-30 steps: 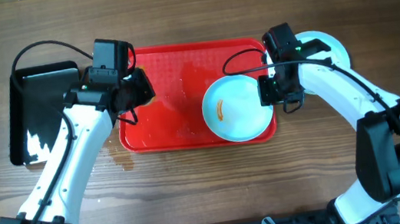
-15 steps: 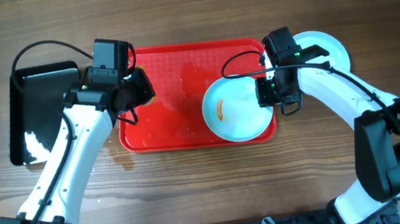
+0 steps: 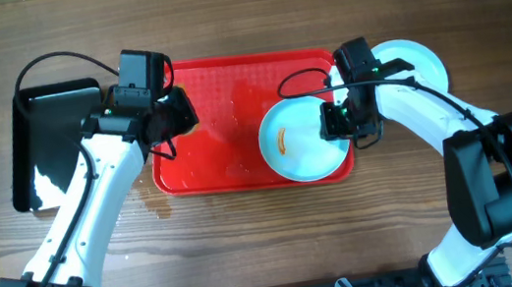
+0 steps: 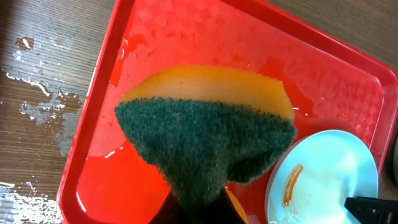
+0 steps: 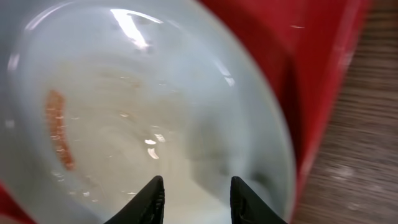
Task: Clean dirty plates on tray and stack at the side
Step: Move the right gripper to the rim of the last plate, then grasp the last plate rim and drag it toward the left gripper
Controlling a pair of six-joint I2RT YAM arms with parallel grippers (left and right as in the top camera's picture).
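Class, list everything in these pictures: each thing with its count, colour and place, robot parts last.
Table: one, brown wood, under everything.
Red tray: one, red, mid-table, wet.
Black tray: one, black, left of the red tray.
Dirty plate: one, pale, orange smear, red tray's right end.
Side plate: at least one, pale, right of the red tray.
Sponge: one, yellow and green, over red tray's left end.
Water drops: several, clear, table left of red tray.
Left arm: one, white-black, jaws shut on the sponge.
Right arm: one, white-black, jaws open over the dirty plate.
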